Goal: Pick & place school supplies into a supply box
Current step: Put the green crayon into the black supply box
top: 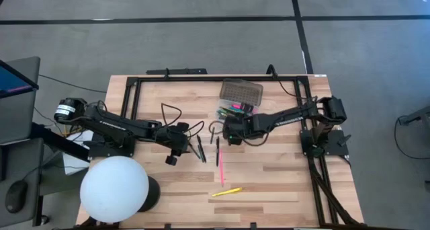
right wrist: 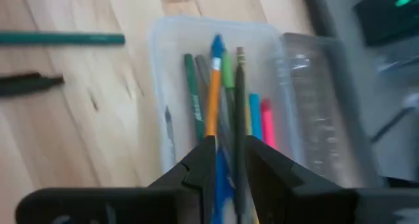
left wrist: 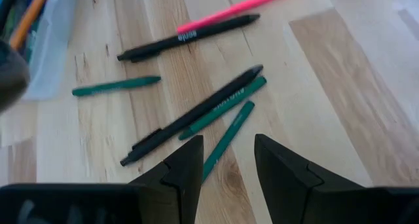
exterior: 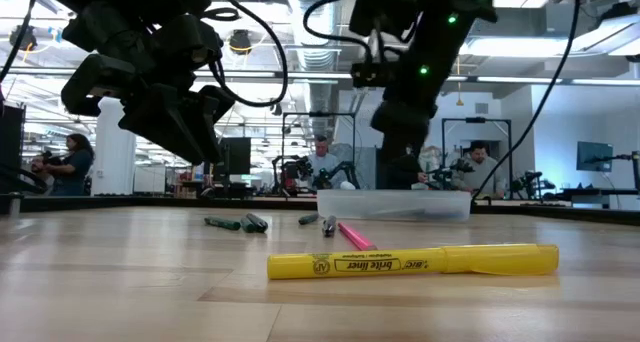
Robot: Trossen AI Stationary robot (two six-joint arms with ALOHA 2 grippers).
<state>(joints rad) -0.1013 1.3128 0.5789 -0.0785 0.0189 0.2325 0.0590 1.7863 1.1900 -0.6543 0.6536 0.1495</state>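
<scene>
Right pincer (right wrist: 226, 162): hovering over the open supply box (top: 228, 113), fingers slightly spread at the lower end of an orange pen with a blue cap (right wrist: 213, 86); whether it is gripping anything is not clear.
Left pincer (left wrist: 226, 165): hanging with fingers spread and nothing between them, above a cluster of black and green pens (left wrist: 209, 112) toward nine o'clock of the desk's middle.
Supply box: sitting at about one o'clock from the desk's centre, its dotted lid (top: 241, 91) lying just beyond it; pens inside are lying along the box's long axis.
Writing: yellow highlighter (exterior: 415, 262) reading "BIC brite liner", lying crosswise near the six o'clock edge.
Pink pen (top: 221, 168): lying near the centre, long axis running twelve to six.
Desk (top: 269, 183): pale wood planks, black frame around it.
Room: grey floor; people sitting at benches behind.
</scene>
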